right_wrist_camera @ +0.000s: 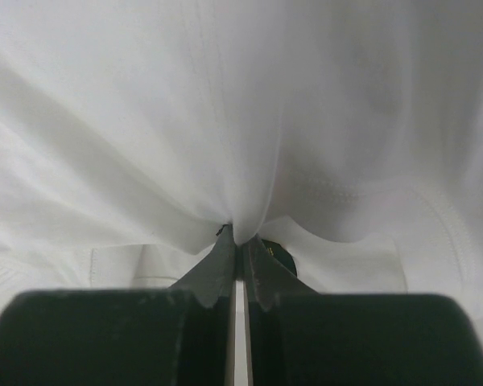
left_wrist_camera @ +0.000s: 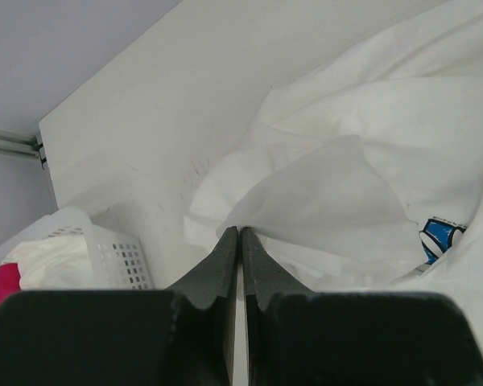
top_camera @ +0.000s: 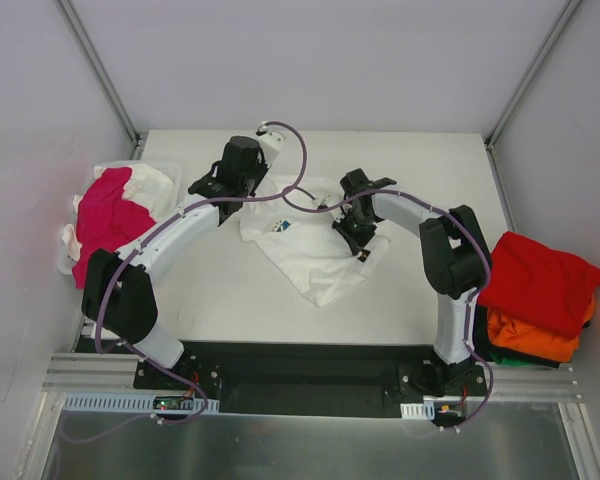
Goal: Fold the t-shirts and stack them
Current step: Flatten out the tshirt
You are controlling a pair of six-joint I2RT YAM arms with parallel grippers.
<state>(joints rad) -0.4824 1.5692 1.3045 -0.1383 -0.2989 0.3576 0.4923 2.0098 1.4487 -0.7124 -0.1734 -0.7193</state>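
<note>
My left claw [left_wrist_camera: 239, 235] and right claw [right_wrist_camera: 238, 235] each pinch the white t-shirt [top_camera: 318, 268], crumpled mid-surface [top_camera: 230, 310] (blue print [left_wrist_camera: 436, 240] showing). I judge this the spreading step; next, draw apart evenly to flatten it.

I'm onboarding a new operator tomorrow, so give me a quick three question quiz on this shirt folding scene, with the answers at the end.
1. True or false: the left gripper and the right gripper are both shut on the white t-shirt.
2. In the top view, which t-shirt lies uppermost at the far right? A) orange B) red C) magenta
3. Fill in: the magenta t-shirt lies in a white ___ at the left.
Key: 1 true. 2 B, the red t-shirt lies over the orange t-shirt. 3 basket.
</note>
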